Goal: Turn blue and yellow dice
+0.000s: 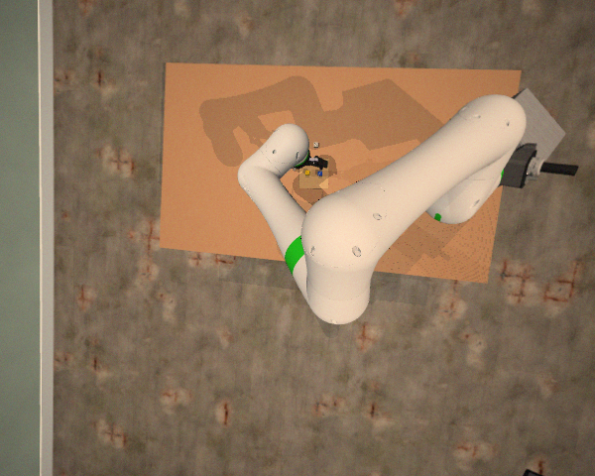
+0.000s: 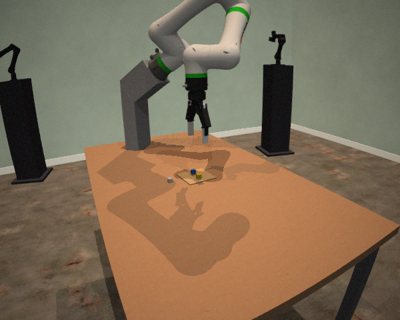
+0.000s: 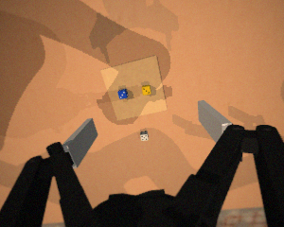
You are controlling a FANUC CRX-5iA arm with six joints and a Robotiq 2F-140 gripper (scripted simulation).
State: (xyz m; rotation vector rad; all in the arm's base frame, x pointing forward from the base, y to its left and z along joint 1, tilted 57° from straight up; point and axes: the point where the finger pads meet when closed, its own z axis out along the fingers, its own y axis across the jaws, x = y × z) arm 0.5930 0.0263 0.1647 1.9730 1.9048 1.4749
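Observation:
A small tan mat [image 3: 134,88] lies flat on the orange table. The blue die [image 3: 123,94] and the yellow die [image 3: 146,90] lie side by side on it, apart from each other. They also show in the exterior view as the blue die [image 2: 193,171] and the yellow die [image 2: 199,176] on the mat [image 2: 195,177]. The white die [image 3: 144,136] lies on the table just off the mat, also in the exterior view [image 2: 170,179]. My gripper [image 3: 144,118] [image 2: 198,135] is wide open and empty, high above the dice. The top faces are too small to read.
The grey robot pedestal [image 2: 137,107] stands at the table's far edge. Two black camera stands [image 2: 277,107] [image 2: 19,129] stand on the floor beside the table. The arm hides part of the table in the top view.

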